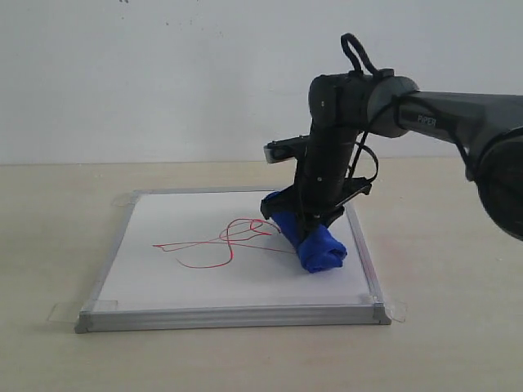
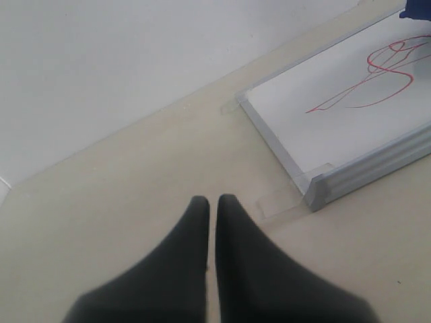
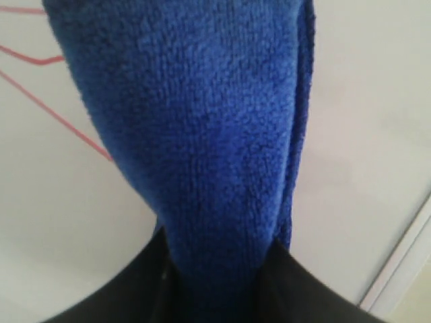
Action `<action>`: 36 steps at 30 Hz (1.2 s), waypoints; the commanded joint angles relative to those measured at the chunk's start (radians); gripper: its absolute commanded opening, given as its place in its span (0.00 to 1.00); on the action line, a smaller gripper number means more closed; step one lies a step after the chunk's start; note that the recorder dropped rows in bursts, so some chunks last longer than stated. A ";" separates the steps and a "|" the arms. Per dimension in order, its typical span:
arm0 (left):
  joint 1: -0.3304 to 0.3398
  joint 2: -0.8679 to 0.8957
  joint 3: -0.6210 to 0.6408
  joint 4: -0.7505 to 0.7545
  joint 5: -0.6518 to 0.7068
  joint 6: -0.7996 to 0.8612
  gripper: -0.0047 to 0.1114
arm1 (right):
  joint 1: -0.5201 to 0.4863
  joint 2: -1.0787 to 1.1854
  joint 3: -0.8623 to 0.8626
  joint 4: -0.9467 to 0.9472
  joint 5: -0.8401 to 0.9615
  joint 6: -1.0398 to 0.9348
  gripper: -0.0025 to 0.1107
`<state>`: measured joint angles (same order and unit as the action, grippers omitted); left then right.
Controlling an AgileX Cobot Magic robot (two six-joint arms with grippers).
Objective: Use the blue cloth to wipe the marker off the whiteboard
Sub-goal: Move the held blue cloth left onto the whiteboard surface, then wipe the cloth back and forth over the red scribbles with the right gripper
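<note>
The whiteboard (image 1: 196,282) lies flat on the table, silver-framed, with a red marker scribble (image 1: 216,245) across its middle. The rolled blue cloth (image 1: 315,245) rests on the board's right part, at the right end of the scribble. My right gripper (image 1: 306,219) stands over it, shut on the blue cloth (image 3: 202,134), which fills the right wrist view; red marker lines (image 3: 60,118) show beside it. My left gripper (image 2: 213,200) is shut and empty, well above the table beside the whiteboard's corner (image 2: 316,192). The marker (image 2: 377,74) shows in that view too.
Clear tape tabs (image 1: 61,312) hold the board's corners to the beige table (image 1: 49,212). A white wall (image 1: 163,73) rises behind. The right arm (image 1: 433,114) reaches in from the right edge.
</note>
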<state>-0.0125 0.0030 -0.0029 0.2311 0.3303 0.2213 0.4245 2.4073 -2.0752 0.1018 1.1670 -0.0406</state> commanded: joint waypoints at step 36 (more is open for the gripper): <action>0.002 -0.003 0.003 0.000 -0.002 0.005 0.07 | 0.040 0.090 -0.092 0.072 0.047 0.081 0.02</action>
<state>-0.0125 0.0030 -0.0029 0.2311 0.3303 0.2213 0.4451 2.4889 -2.1731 -0.0478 1.2124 0.0651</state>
